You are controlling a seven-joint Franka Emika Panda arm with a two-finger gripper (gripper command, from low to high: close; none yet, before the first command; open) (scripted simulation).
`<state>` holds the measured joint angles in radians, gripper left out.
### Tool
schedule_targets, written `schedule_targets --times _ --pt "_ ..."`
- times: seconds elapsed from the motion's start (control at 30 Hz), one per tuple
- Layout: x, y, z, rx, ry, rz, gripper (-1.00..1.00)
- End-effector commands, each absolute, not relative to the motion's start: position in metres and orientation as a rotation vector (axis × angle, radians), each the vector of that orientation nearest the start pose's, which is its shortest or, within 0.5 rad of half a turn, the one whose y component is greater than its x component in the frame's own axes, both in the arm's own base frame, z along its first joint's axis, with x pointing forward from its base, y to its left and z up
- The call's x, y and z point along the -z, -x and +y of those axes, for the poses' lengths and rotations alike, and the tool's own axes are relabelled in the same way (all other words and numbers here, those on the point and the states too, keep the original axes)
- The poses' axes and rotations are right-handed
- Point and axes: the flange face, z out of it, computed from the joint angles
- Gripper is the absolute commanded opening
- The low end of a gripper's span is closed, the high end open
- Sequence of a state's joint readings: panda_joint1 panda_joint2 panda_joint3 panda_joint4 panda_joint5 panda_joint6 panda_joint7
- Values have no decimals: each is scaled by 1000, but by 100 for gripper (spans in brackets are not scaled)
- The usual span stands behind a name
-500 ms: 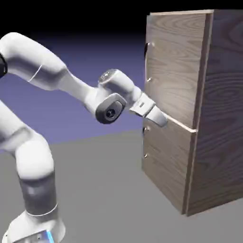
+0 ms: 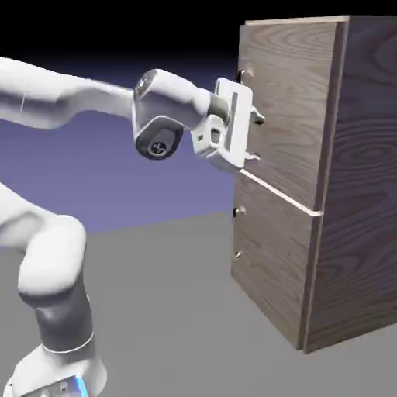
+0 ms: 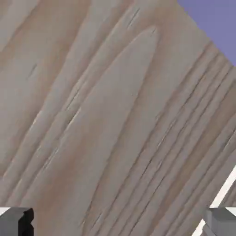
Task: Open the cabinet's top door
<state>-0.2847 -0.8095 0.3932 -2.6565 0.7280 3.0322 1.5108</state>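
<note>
The brown wood-grain cabinet (image 2: 364, 194) stands at the exterior view's right. Its top door (image 2: 291, 101) is closed flush. My gripper (image 2: 256, 138) is open, close in front of that door's left part, with one fingertip (image 2: 258, 119) above the other and nothing between them. The hand covers most of the door's small silver handle; only its upper end (image 2: 242, 75) shows. In the hand view the top door (image 3: 106, 115) fills the picture with wood grain. The gripper (image 3: 118, 223) shows there only as two grey fingertips (image 3: 16, 221) far apart at the bottom corners.
The shorter lower door (image 2: 271, 264) sits under a pale seam (image 2: 279, 198), with its own small handle (image 2: 237, 233) at its left edge. Grey floor (image 2: 170, 310) stretches in front of the cabinet. A patch of blue-violet backdrop (image 3: 216, 18) shows in the hand view.
The hand has risen from the seam between the two doors to the top door's left part and rolled, so its fingers now stand one above the other.
</note>
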Motion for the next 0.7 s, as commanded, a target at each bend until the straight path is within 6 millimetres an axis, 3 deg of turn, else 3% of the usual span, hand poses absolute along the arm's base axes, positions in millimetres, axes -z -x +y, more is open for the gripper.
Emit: schedule_targets --times 0.0,0.33,0.67 --pt "-603 -355 25 754 1033 1751 0" --pt "-639 -332 69 385 365 1758 0" --pt "-635 -326 127 -59 -166 1640 0"
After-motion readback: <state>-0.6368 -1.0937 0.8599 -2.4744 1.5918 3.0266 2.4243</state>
